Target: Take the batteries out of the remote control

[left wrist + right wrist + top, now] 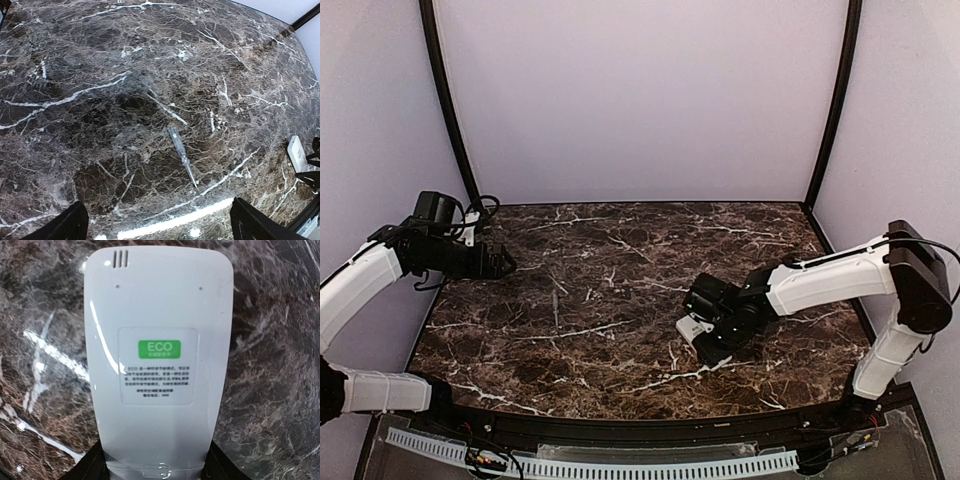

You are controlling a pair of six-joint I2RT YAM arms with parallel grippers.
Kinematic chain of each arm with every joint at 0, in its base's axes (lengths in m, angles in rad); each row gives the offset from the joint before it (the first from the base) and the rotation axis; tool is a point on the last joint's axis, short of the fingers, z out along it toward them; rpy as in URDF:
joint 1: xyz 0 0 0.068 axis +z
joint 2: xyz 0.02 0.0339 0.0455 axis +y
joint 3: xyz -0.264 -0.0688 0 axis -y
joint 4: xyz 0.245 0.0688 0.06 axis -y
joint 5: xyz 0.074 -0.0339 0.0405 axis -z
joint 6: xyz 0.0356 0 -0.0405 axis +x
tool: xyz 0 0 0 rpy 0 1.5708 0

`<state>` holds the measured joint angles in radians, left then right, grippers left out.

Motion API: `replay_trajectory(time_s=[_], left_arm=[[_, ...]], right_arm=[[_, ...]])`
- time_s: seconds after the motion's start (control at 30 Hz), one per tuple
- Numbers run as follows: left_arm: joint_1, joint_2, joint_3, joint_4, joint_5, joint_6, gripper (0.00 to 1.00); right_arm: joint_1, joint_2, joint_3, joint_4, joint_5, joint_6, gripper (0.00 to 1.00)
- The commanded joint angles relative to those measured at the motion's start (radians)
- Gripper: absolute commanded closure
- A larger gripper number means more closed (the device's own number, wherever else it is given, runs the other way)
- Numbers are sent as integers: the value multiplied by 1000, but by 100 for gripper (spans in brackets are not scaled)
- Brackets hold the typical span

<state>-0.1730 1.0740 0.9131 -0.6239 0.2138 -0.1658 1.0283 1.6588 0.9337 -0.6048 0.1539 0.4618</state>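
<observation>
The remote control (157, 365) is a white bar lying back-up on the marble, with a green ECO label and a small latch at its near end. My right gripper (157, 466) is shut on its near end, one black finger (90, 465) pressed against each long side. From above, the remote control (692, 330) shows as a white patch under the right gripper (715, 328). The batteries are hidden. My left gripper (505, 262) hangs open over the far left of the table, well away from it. Its fingers (65, 225) hold nothing, and the remote control (295, 151) sits at the right edge of its view.
A slim clear-handled pointed tool (181, 155) lies on the dark marble tabletop (600, 300), left of centre. Pale walls with black corner posts (448, 110) close in the back and sides. A black rail runs along the near edge (640, 432).
</observation>
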Motion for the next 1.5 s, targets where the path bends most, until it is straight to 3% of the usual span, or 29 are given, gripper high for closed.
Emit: replay_trajectory(time_s=[0.0, 0.27, 0.37, 0.5, 0.63, 0.73, 0.83, 1.2, 1.47], left_arm=[[-4, -23, -19, 20, 105, -21, 0], [-4, -26, 7, 33, 29, -57, 0], [-4, 12, 51, 30, 67, -65, 0], [-2, 88, 82, 99, 215, -122, 0], [-3, 138, 70, 229, 462, -139, 0], [-5, 173, 85, 286, 612, -154, 8], [-30, 215, 110, 321, 713, -162, 10], [-200, 374, 249, 303, 758, -134, 14], [-247, 493, 340, 216, 745, -92, 20]], right_arm=[[19, 28, 83, 60, 49, -58, 49], [33, 55, 184, 132, 114, -144, 48], [35, 65, 218, 169, 131, -177, 49], [34, 70, 256, 229, 178, -227, 48], [34, 70, 269, 295, 197, -299, 47], [34, 77, 280, 329, 184, -355, 47], [35, 84, 298, 334, 159, -409, 46], [53, 59, 347, 347, 17, -518, 46], [76, 47, 365, 343, -1, -546, 46]])
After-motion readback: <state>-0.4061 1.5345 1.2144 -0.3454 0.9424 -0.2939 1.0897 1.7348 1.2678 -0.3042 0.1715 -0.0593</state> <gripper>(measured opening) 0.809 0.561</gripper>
